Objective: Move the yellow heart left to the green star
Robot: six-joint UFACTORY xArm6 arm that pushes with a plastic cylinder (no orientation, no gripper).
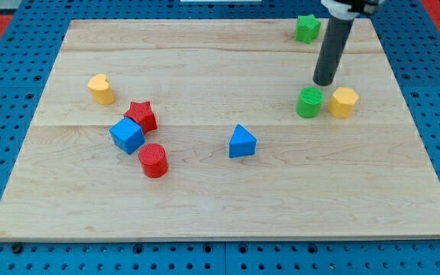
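We carry no claw, only a rod; our tip [325, 82] rests on the bench [220, 206] at the view's upper right, just above the green cylinder [308, 102] and beside the yellow hexagon [343, 101]. The yellow heart [101, 88] sits far off at the view's left; the green star [306, 27] lies at the top right. In our judgement we should circle to the heart's left side, push rightward and upward steadily, passing above the red star [141, 115], and stop just left of the green star.
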